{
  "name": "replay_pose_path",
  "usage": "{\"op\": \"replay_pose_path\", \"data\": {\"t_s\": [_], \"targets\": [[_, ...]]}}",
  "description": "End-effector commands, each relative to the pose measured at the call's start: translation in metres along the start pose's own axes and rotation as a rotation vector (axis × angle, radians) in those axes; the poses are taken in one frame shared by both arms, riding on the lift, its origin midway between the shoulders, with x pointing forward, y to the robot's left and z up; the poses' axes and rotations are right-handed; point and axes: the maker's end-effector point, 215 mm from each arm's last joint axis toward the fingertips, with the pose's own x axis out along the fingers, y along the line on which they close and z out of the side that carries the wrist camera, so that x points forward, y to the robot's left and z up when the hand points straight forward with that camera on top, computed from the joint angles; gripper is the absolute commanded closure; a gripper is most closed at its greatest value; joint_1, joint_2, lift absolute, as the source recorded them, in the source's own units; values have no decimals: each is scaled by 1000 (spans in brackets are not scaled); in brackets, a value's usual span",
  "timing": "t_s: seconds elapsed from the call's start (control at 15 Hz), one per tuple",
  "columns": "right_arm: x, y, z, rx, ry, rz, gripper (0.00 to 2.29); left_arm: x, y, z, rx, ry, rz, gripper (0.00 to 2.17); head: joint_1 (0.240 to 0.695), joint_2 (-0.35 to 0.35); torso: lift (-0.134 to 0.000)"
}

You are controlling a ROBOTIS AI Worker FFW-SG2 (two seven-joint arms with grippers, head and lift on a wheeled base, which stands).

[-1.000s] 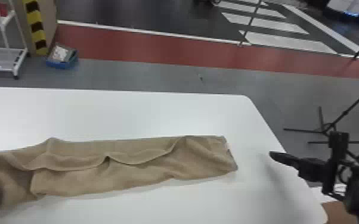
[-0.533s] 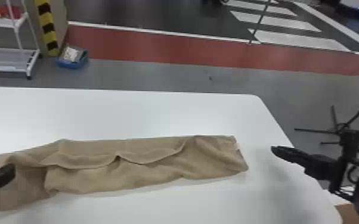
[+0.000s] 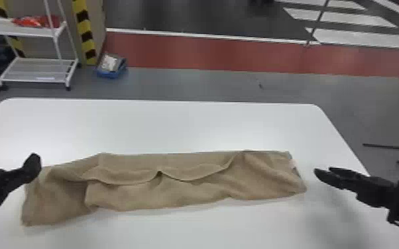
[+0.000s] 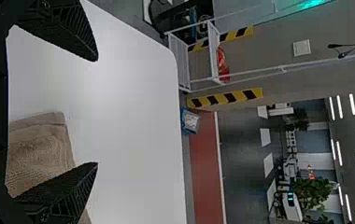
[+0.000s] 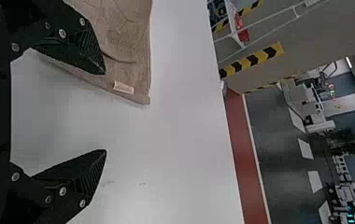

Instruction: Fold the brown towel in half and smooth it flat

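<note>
The brown towel (image 3: 175,195) lies as a creased strip across the white table (image 3: 192,125), running from nine to three o'clock in the head view. The left gripper (image 4: 96,112) is near its nine o'clock end, the right gripper (image 5: 105,112) just off its three o'clock end; both are wide and empty, probably placed so for reaching either end. The wavy edge (image 3: 189,179) along the middle suggests the upper layer needs drawing straight, then smoothing

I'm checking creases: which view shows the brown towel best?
The head view: it shows the towel end to end, creases included. The left wrist view has its left end; the right wrist view, its right end.
</note>
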Motion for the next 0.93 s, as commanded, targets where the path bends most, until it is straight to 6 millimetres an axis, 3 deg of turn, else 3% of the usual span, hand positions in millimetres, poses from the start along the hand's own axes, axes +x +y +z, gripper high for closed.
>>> {"op": "replay_pose_path", "data": {"t_s": [0.0, 0.2, 0.33, 0.4, 0.47, 0.53, 0.87], "targets": [[20, 24, -18, -14, 46, 43, 410, 1, -3, 3, -2, -11, -7, 87, 695, -114, -116], [39, 48, -37, -25, 100, 73, 539, 6, -8, 1, -4, -8, -14, 87, 695, -78, -116], [45, 57, -40, -45, 124, 76, 853, 6, -9, -1, -2, -5, -18, 87, 695, -59, -116], [46, 60, -35, -52, 116, 80, 1177, 6, -9, -1, -2, -5, -18, 87, 695, -43, -116], [43, 58, -29, -50, 104, 74, 1420, 6, -9, 0, 0, -7, -18, 87, 695, -39, -116], [37, 56, -17, -54, 81, 68, 1487, 6, -8, 0, -1, -7, -15, 87, 695, -36, -116], [-16, 17, 25, -19, -3, 6, 1504, 4, -9, 1, 1, -9, -17, 87, 695, -72, -116]]}}
